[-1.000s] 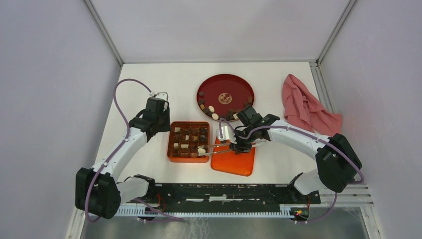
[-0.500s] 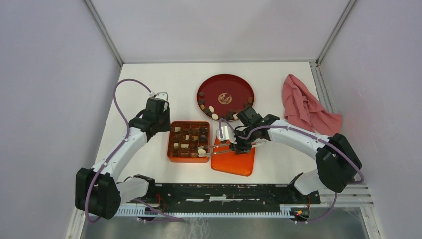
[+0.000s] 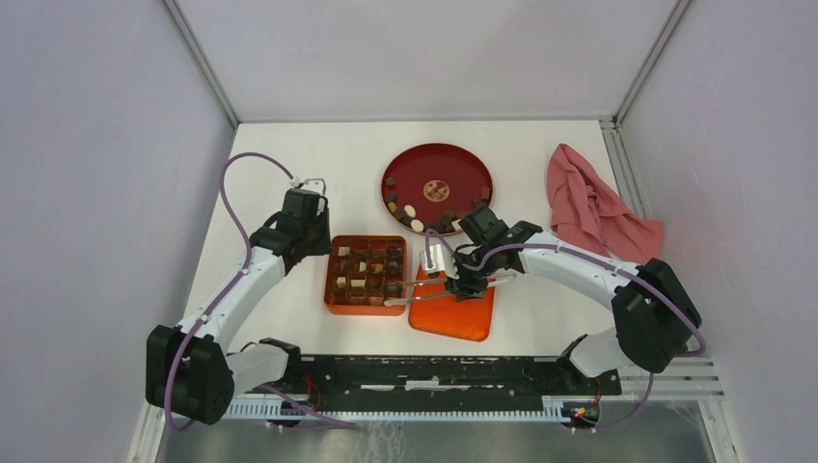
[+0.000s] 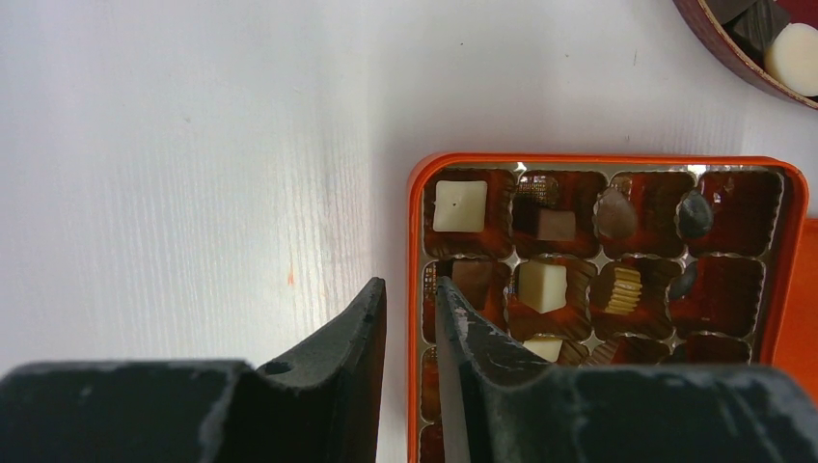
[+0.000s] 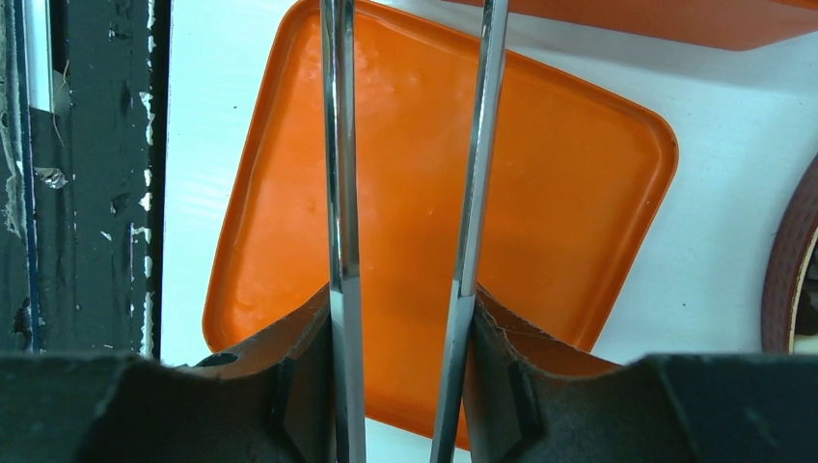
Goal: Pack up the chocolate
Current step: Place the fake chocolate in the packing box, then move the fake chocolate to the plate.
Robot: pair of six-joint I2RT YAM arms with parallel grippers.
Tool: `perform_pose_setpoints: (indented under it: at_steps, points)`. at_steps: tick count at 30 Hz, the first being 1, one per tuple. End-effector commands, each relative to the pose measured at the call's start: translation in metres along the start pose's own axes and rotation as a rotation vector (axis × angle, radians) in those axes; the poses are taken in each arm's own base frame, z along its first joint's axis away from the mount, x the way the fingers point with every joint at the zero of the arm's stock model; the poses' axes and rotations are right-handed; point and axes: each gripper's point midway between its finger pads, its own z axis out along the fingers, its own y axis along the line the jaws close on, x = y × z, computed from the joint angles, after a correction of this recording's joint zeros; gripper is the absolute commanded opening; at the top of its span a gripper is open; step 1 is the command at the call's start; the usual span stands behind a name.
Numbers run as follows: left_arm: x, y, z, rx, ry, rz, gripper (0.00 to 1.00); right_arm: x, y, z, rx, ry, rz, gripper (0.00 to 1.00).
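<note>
Left gripper (image 4: 409,289) hovers part open above the left wall of the orange box (image 4: 606,161). Right gripper (image 5: 403,299) grips tongs (image 5: 335,145), arms apart, above the orange lid (image 5: 559,193). Bare table (image 4: 193,145) lies left of the box.

**Legible markings: none found**

No text, label, brand or number can be read in any of the three views. The red plate (image 3: 465,164) carries a small gold emblem (image 3: 435,190) at its centre, too small to tell whether it holds lettering
</note>
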Motion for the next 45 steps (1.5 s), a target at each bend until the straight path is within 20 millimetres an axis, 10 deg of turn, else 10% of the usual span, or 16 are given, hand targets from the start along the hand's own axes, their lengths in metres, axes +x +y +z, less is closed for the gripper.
perform_pose_setpoints:
  at_steps: [1, 12, 24, 45]
  points:
    - [-0.027, -0.009, -0.011, 0.037, -0.087, -0.027, 0.32, -0.020, -0.006, -0.004, 0.002, -0.057, -0.022, 0.46]
    - [-0.047, -0.048, -0.033, 0.257, -0.161, -0.073, 0.34, -0.047, -0.012, -0.037, -0.008, -0.208, 0.031, 0.38]
    - [-0.086, -0.110, -0.078, 0.662, -0.316, -0.331, 0.53, -0.048, -0.073, -0.099, 0.273, -0.285, 0.153, 0.38]
    - [-0.177, -0.116, -0.092, 0.708, -0.660, -0.315, 0.91, -0.030, -0.177, -0.124, 0.404, -0.186, 0.218, 0.38]
